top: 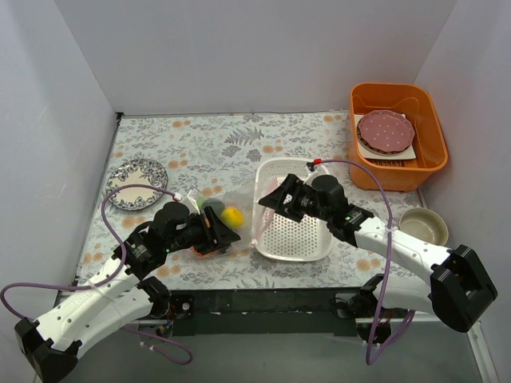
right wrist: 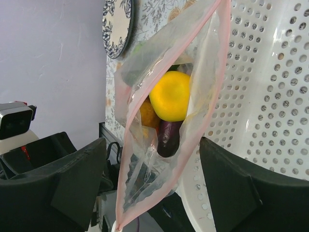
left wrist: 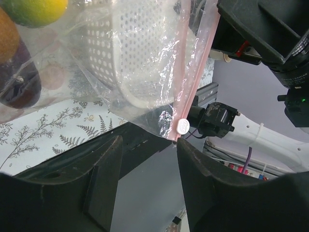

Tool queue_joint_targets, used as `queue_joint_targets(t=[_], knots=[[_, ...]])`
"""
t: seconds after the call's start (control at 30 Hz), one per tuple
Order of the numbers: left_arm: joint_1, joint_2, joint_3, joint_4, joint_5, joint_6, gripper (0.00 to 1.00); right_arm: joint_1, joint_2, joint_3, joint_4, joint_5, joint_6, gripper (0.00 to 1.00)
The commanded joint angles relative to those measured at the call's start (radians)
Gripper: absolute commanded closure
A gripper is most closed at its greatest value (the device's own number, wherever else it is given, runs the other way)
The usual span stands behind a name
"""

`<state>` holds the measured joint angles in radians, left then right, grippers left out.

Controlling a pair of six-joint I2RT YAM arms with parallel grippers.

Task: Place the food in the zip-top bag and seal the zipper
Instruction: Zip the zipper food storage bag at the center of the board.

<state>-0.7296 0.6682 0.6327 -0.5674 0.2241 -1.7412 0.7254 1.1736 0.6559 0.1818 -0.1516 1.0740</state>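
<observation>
The clear zip-top bag (top: 227, 209) lies between my two grippers, next to the white basket (top: 297, 233). Inside it I see the yellow lemon (top: 232, 215), the dark-green avocado (top: 212, 209), and in the right wrist view the lemon (right wrist: 170, 95), an orange ball (right wrist: 147, 116) and the purple eggplant (right wrist: 169, 137). The pink zipper (right wrist: 126, 145) gapes open there, between the fingers of my open right gripper (right wrist: 152, 145). My left gripper (left wrist: 148, 142) is open; the zipper (left wrist: 186, 72) and its white slider (left wrist: 183, 126) sit just above its right fingertip (left wrist: 182, 143). The other food is hidden.
An orange bin (top: 435, 140) with plates stands at the back right. A small bowl (top: 423, 226) sits right of the basket. A patterned plate (top: 136, 183) lies at the left. Grey walls enclose the flowered tabletop.
</observation>
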Motion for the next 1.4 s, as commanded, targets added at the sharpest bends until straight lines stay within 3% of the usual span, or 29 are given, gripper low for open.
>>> queue_joint_targets(t=[0.0, 0.13, 0.17, 0.23, 0.33, 0.53, 0.93, 1.37], knots=[[0.001, 0.002, -0.004, 0.026, 0.023, -0.004, 0.52, -0.006, 0.032, 0.007, 0.018, -0.020, 0.004, 0.15], [0.001, 0.002, -0.016, 0.035, 0.029, -0.009, 0.52, -0.006, 0.060, 0.014, 0.027, -0.036, 0.004, 0.31], [0.001, -0.001, -0.019, 0.040, 0.031, -0.012, 0.52, -0.006, 0.060, 0.011, 0.033, -0.034, 0.012, 0.46], [0.001, -0.001, -0.025, 0.063, 0.038, -0.023, 0.51, -0.006, 0.051, -0.002, 0.048, -0.025, 0.018, 0.54], [0.001, 0.004, -0.048, 0.093, 0.053, -0.040, 0.46, -0.006, 0.032, -0.032, 0.087, -0.017, 0.030, 0.76], [0.001, 0.005, -0.094, 0.170, 0.093, -0.093, 0.41, -0.006, 0.014, -0.061, 0.091, -0.008, 0.038, 0.90], [-0.004, 0.018, -0.168, 0.330, 0.133, -0.208, 0.37, -0.006, -0.017, -0.073, 0.073, 0.009, 0.026, 0.92], [-0.022, 0.059, -0.217, 0.417, 0.136, -0.293, 0.44, -0.006, -0.014, -0.059, 0.054, 0.015, 0.010, 0.92]])
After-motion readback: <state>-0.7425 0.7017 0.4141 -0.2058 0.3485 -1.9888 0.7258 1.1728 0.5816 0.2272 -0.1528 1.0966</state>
